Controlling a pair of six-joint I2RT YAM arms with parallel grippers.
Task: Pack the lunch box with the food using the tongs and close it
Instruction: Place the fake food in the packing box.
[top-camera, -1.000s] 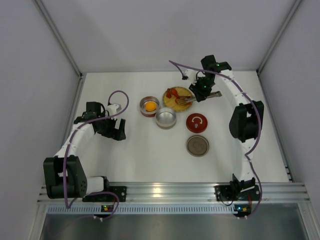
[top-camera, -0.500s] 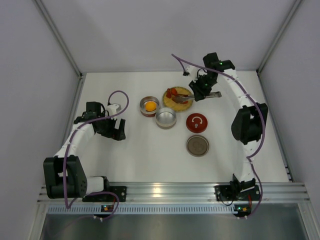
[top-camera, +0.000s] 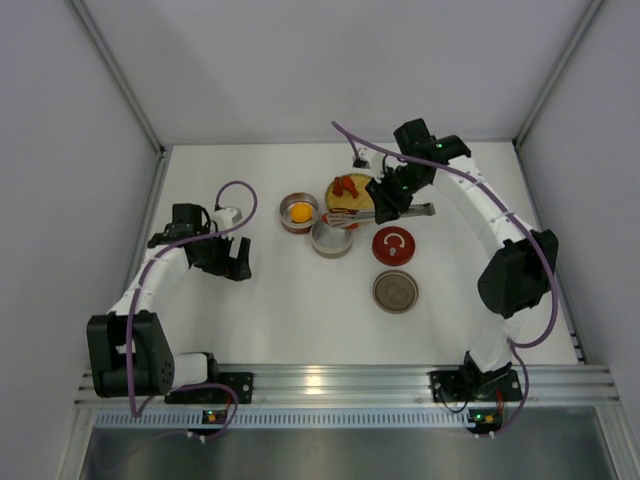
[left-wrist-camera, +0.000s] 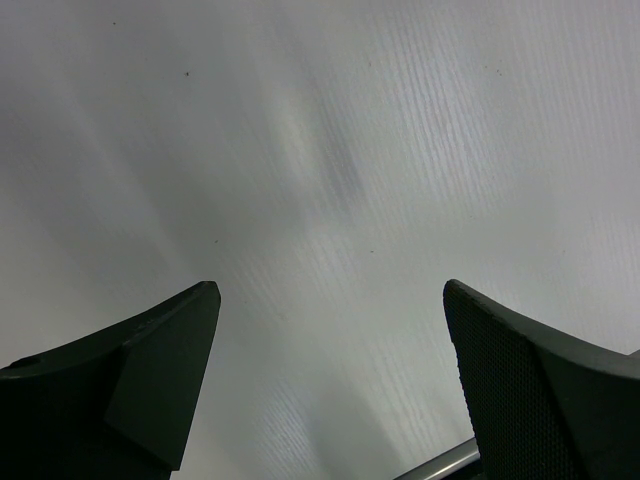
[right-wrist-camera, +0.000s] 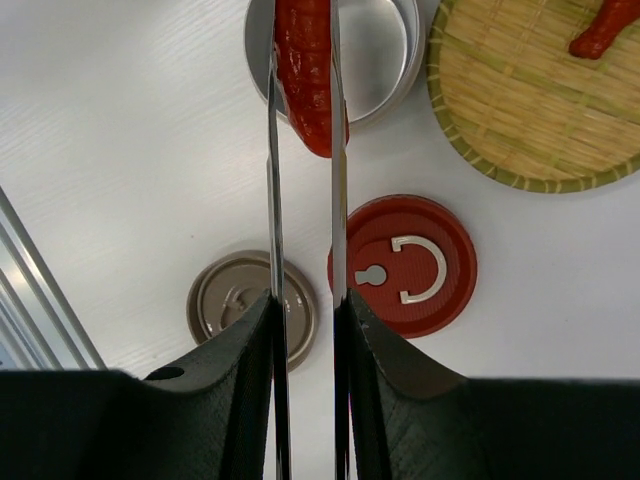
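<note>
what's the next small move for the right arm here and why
Probably ease the tongs down a little toward the open silver tin, then loosen the right pincer so they spread. The tongs pinch a red piece that appears over that tin, which looks empty, so dropping it there seems right.

A white table (top-camera: 300, 320) carries a woven plate (right-wrist-camera: 520, 100) at twelve o'clock from its middle. A small tin (top-camera: 284, 214) sits at the plate's nine o'clock, a silver tin (top-camera: 331, 243) at seven and a red lid (top-camera: 393, 245) at four. A grey lid (top-camera: 395, 291) lies at the red lid's six.
</note>
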